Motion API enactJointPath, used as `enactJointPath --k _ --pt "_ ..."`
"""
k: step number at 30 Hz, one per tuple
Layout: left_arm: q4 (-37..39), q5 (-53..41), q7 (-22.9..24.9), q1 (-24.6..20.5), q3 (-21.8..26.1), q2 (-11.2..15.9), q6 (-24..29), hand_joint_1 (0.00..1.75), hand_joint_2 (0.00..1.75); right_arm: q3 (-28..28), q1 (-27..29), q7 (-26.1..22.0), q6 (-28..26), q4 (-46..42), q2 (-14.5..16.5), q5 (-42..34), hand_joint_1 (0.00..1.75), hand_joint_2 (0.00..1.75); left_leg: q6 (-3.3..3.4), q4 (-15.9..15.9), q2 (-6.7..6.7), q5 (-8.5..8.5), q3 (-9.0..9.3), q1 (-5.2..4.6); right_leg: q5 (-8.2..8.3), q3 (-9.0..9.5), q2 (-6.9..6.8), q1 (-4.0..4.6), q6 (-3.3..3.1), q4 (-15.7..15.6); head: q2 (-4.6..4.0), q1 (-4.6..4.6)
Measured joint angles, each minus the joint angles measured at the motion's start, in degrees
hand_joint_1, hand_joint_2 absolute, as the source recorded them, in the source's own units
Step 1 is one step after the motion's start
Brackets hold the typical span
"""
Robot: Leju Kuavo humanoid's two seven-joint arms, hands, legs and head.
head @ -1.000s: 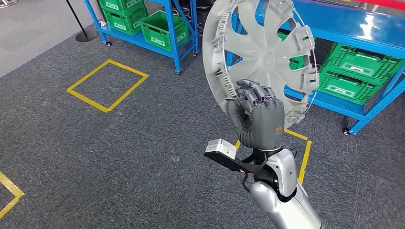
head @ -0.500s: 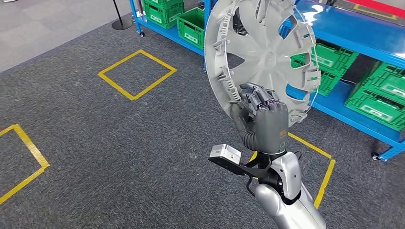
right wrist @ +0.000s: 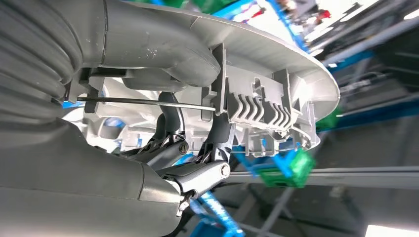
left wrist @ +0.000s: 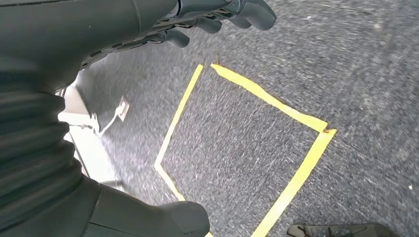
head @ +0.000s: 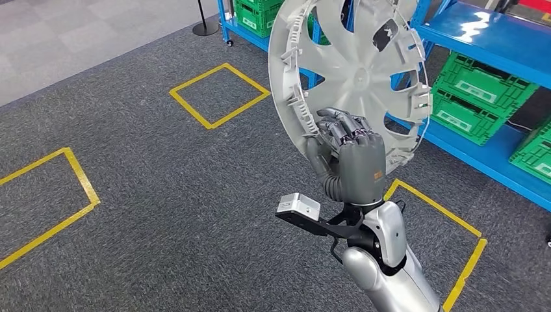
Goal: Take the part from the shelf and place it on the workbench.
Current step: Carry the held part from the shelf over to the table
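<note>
The right hand (head: pixel 347 162) holds the part (head: pixel 351 71), a grey plastic wheel cover, upright above the grey carpet floor (head: pixel 162 195), its fingers (head: pixel 341 127) clamped on the lower rim with the thumb on the near side. The cover's inner face, with its clips and a thin wire ring, turns toward the head camera. In the right wrist view the same hand (right wrist: pixel 148 123) grips the cover (right wrist: pixel 276 98) at the rim: the thick thumb lies over the outer face and the darker fingers (right wrist: pixel 168 148) hook behind the clips.

Directly behind the wheel cover stands a blue shelf (head: pixel 481 39) with a glossy top surface. Green crates (head: pixel 474 97) sit on its lower level, just right of the cover, and carry white labels too small to read; another green crate (head: pixel 256 13) sits on a blue rack left of the cover's top edge. A black post base (head: pixel 206 27) stands on the floor further left of that rack.

Yellow tape squares mark the carpet: one (head: pixel 219 94) left of the cover, one (head: pixel 45 201) well to its left, and one (head: pixel 442 240) below it beside the arm. A small orange mark shows on the back of the right hand, unreadable.

In the left wrist view the left hand (left wrist: pixel 217 15) hangs over another yellow tape square (left wrist: pixel 247 148), fingers (left wrist: pixel 252 12) slightly curled and apart, holding nothing.
</note>
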Motion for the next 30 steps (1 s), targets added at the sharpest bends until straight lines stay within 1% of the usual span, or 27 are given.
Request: enactJointPath --k 1,2,3,5,6,7,8,9,10,11,12,13,14,16,17,18,20,21,22,23,24,25,26,27,28,29,30 --pt "0.0 0.2 0.0 0.0 0.1 -0.1 0.2 0.00 1.75 0.0 -0.7 -0.4 -0.1 0.2 0.1 -0.5 1.75 1.75 0.34 -3.4 1.02 1.15 1.78 -0.13 -0.14 0.02 -0.45 0.17 0.28 0.1 0.00 0.03" --pt "0.0 0.2 0.0 0.0 0.2 -0.2 0.3 0.00 1.75 0.0 -1.4 -0.7 -0.2 0.5 0.1 -0.9 1.75 1.75 0.75 -5.4 1.75 1.67 2.76 -0.27 -0.24 0.04 -0.85 0.34 0.60 0.2 0.00 0.08" --pt "0.0 0.2 -0.1 0.0 0.2 -0.4 0.4 0.00 1.75 0.0 -1.9 -0.9 -0.5 0.8 0.1 -1.1 1.75 1.75 1.21 -6.0 1.91 1.69 2.93 -0.43 -0.28 0.07 -1.28 0.52 0.94 0.2 0.00 0.14" --pt "0.0 -0.1 0.0 0.0 0.2 -0.5 0.4 0.00 1.75 0.0 -2.3 -1.1 -1.0 1.3 0.1 -1.5 1.75 1.75 2.07 -6.0 0.61 1.97 2.75 -0.44 -0.42 0.22 -2.00 0.49 1.68 0.2 0.00 0.26" --pt "0.0 -0.4 0.1 0.0 0.2 -0.6 0.3 0.00 1.75 0.0 -2.4 -1.0 -1.4 1.4 0.1 -1.6 1.75 1.75 2.44 -6.1 0.03 2.12 2.75 -0.39 -0.80 0.18 -1.53 0.36 2.05 0.5 0.00 0.28" --pt "0.0 -0.8 0.1 0.0 0.2 -0.7 0.2 0.00 1.75 0.0 -2.4 -0.9 -1.8 1.6 0.1 -1.7 1.75 1.75 2.88 -6.3 -0.55 2.26 2.76 -0.31 -1.76 -0.36 -0.41 0.17 2.34 1.9 0.00 0.33" --pt "0.0 -1.3 0.2 -0.2 0.1 -0.8 0.1 0.00 1.75 0.0 -2.2 -0.7 -2.3 1.7 -0.1 -1.7 1.75 1.75 3.25 -6.4 -1.12 2.39 2.78 -0.25 -3.22 -1.50 1.05 0.01 2.57 4.5 0.00 0.40" --pt "0.0 -1.8 0.3 -0.5 0.1 -0.8 -0.1 0.00 1.75 0.0 -1.9 -0.5 -2.9 1.8 -0.3 -1.7 1.75 1.75 3.49 -6.4 -1.73 2.44 2.70 -0.29 -4.99 -3.26 2.46 -0.05 2.65 8.1 0.00 0.46" --pt "0.0 -2.2 0.4 -0.7 0.1 -0.8 -0.2 0.00 1.75 -0.1 -1.5 -0.3 -3.4 1.8 -0.6 -1.6 1.75 1.75 3.70 -6.3 -2.41 2.46 2.62 -0.35 -6.64 -5.31 3.27 -0.07 2.69 12.1 0.00 0.51" --pt "0.0 -2.5 0.5 -0.9 0.0 -0.8 -0.3 0.00 1.75 -0.2 -1.0 -0.1 -3.9 1.9 -0.9 -1.6 1.75 1.75 3.76 -6.3 -3.16 2.47 2.57 -0.42 -7.46 -6.97 3.60 -0.05 2.69 15.1 0.00 0.53" --pt "0.0 -2.8 0.7 -1.1 0.0 -0.8 -0.5 0.00 1.75 -0.3 -0.6 0.1 -4.2 2.0 -1.2 -1.6 1.75 1.75 3.78 -6.2 -3.90 2.48 2.55 -0.48 -7.26 -7.85 3.75 -0.04 2.62 16.3 0.00 0.55" --pt "0.0 -2.9 0.8 -1.1 0.0 -0.8 -0.6 0.00 1.75 -0.4 -0.3 0.2 -4.4 2.0 -1.4 -1.5 1.75 1.75 3.77 -6.1 -4.61 2.48 2.54 -0.52 -5.97 -7.61 3.90 -0.04 2.50 15.3 0.00 0.56" --pt "0.0 -3.0 0.9 -1.2 0.0 -0.8 -0.7 0.00 1.75 -0.5 -0.2 0.2 -4.5 2.0 -1.5 -1.5 1.75 1.75 3.73 -6.0 -5.26 2.47 2.55 -0.53 -3.94 -6.33 4.19 -0.04 2.32 12.2 0.00 0.57" --pt "0.0 -3.1 0.9 -1.3 -0.1 -0.9 -0.7 0.00 1.75 -0.5 -0.1 0.3 -4.6 2.0 -1.7 -1.5 1.75 1.75 3.43 -5.8 -6.37 2.44 2.44 -0.55 -0.66 -2.91 5.87 -0.03 1.94 4.5 0.00 0.59" --pt "0.0 -3.2 0.9 -1.3 -0.1 -0.9 -0.7 0.00 1.75 -0.6 -0.1 0.3 -4.6 2.0 -1.7 -1.5 1.75 1.75 3.12 -5.7 -6.84 2.46 2.32 -0.57 0.12 -1.83 6.46 0.01 1.81 2.1 0.00 0.60" --pt "-0.1 -3.2 0.9 -1.4 -0.1 -1.0 -0.7 0.00 1.75 -0.6 -0.1 0.3 -4.7 2.0 -1.7 -1.5 1.75 1.75 2.75 -5.8 -7.25 2.52 2.21 -0.54 0.29 -1.38 6.78 0.14 1.66 1.0 0.00 0.61" --pt "-0.1 -3.2 0.9 -1.3 -0.1 -0.9 -0.7 0.00 1.75 -0.6 -0.1 0.3 -4.7 2.0 -1.8 -1.5 1.75 1.75 1.97 -6.1 -7.83 2.74 2.01 -0.48 0.56 -1.32 5.91 0.24 1.14 0.7 0.00 0.60" --pt "-0.1 -3.2 0.9 -1.3 -0.1 -0.9 -0.7 0.00 1.75 -0.6 -0.1 0.3 -4.7 2.0 -1.8 -1.5 1.75 1.75 1.68 -5.9 -7.27 2.60 1.84 -0.49 0.74 -1.18 5.44 0.18 0.76 0.4 0.00 0.57" --pt "-0.1 -3.2 0.9 -1.3 -0.1 -0.9 -0.7 0.00 1.75 -0.6 -0.1 0.3 -4.7 2.0 -1.7 -1.5 1.75 1.75 1.42 -4.9 -6.21 1.94 1.35 -0.55 0.90 -1.01 4.91 0.07 0.34 0.1 0.00 0.47" --pt "-0.1 -3.2 0.9 -1.4 -0.1 -0.9 -0.7 0.00 1.75 -0.7 0.0 0.3 -4.7 2.0 -1.7 -1.5 1.75 1.75 1.19 -2.8 -4.85 0.66 0.37 -0.57 1.00 -0.86 4.34 -0.04 -0.01 -0.1 0.00 0.38" --pt "-0.1 -3.2 0.9 -1.5 -0.1 -0.9 -0.7 0.00 1.75 -0.7 0.0 0.3 -4.8 2.0 -1.7 -1.5 1.75 1.75 0.95 0.5 -3.47 -1.16 -1.13 -0.52 0.97 -0.79 3.76 0.01 -0.25 -0.2 0.00 0.30" --pt "-0.1 -3.3 0.9 -1.6 -0.1 -1.0 -0.8 0.00 1.75 -0.7 0.0 0.4 -4.8 2.0 -1.8 -1.4 1.75 1.75 0.69 4.4 -2.76 -3.04 -2.96 -0.42 0.92 -0.78 3.16 0.06 -0.40 -0.1 0.00 0.23" --pt "-0.1 -3.4 1.0 -1.6 -0.1 -1.0 -0.8 0.00 1.75 -0.7 0.1 0.5 -4.8 2.0 -1.8 -1.3 1.75 1.75 0.46 7.8 -2.46 -4.35 -4.55 -0.28 0.87 -0.78 2.54 0.09 -0.44 -0.1 0.00 0.23" --pt "-0.1 -3.6 1.1 -1.6 -0.2 -0.9 -0.9 0.00 1.75 -0.7 0.3 0.6 -4.9 2.0 -1.8 -1.1 1.75 1.75 0.27 9.7 -2.31 -4.72 -5.38 -0.15 0.82 -0.76 1.94 0.10 -0.43 -0.1 0.00 0.23" --pt "-0.1 -3.9 1.3 -1.7 -0.4 -0.9 -1.1 0.00 1.75 -0.7 0.5 0.7 -5.0 2.0 -1.8 -0.9 1.75 1.75 0.15 9.3 -2.16 -3.99 -5.06 -0.04 0.76 -0.71 1.39 0.09 -0.36 -0.1 0.00 0.23" --pt "-0.1 -4.1 1.4 -1.7 -0.5 -0.8 -1.2 0.00 1.75 -0.7 0.7 0.8 -5.1 2.0 -1.8 -0.7 1.75 1.75 0.08 6.6 -1.84 -2.41 -3.61 0.05 0.67 -0.62 0.84 0.07 -0.22 -0.1 0.00 0.23" --pt "-0.1 -4.2 1.5 -1.9 -0.7 -0.8 -1.3 0.00 1.75 -0.7 0.9 0.9 -5.2 1.8 -1.8 -0.6 1.75 1.75 0.07 2.5 -0.93 -0.56 -1.38 0.11 0.53 -0.51 0.31 0.05 -0.01 0.0 0.00 0.23"
